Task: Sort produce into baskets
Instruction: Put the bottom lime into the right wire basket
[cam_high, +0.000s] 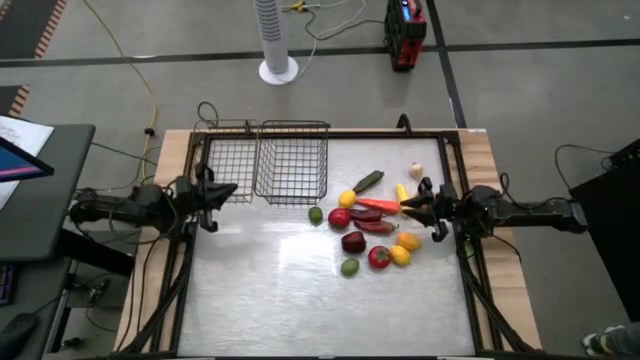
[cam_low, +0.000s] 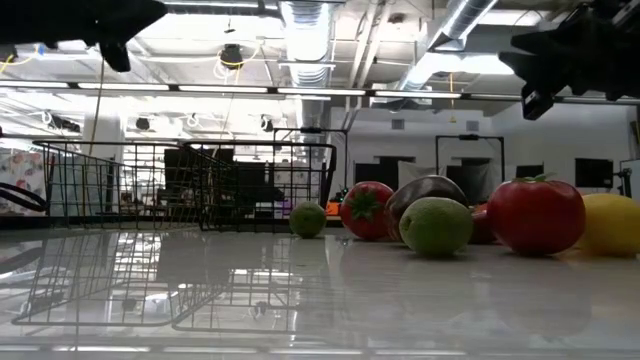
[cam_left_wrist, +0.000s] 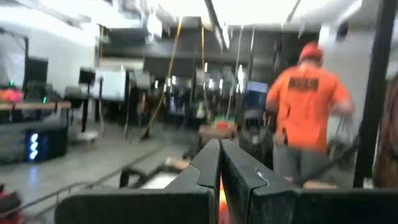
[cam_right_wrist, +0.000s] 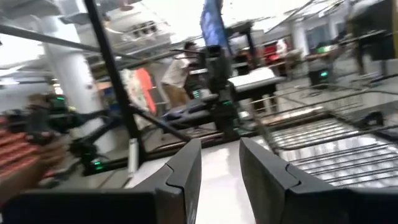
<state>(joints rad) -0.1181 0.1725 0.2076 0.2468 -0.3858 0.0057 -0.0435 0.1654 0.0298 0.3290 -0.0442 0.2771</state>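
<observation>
The produce lies in a cluster right of the table's middle: a red long one (cam_high: 378, 205), a dark green long one (cam_high: 368, 181), a red round one (cam_high: 339, 217), a dark red round one (cam_high: 353, 242), green ones (cam_high: 315, 214) (cam_high: 349, 267), yellow ones (cam_high: 347, 198) (cam_high: 400, 255) and others. The baskets stand at the far left, the shallow basket (cam_high: 228, 160) beside the deeper basket (cam_high: 292, 160). My right gripper (cam_high: 408, 208) is open (cam_right_wrist: 221, 149) and empty, held above the cluster's right side. My left gripper (cam_high: 232, 188) is shut (cam_left_wrist: 219, 144) and empty, held above the table near the shallow basket.
The low view shows both grippers well above the tabletop, with the red tomato (cam_low: 536, 214), a green fruit (cam_low: 436, 225) and a lemon (cam_low: 612, 222) close to the camera. The black table frame (cam_high: 462, 170) runs along the sides. A person in orange (cam_left_wrist: 309, 106) stands beyond the table.
</observation>
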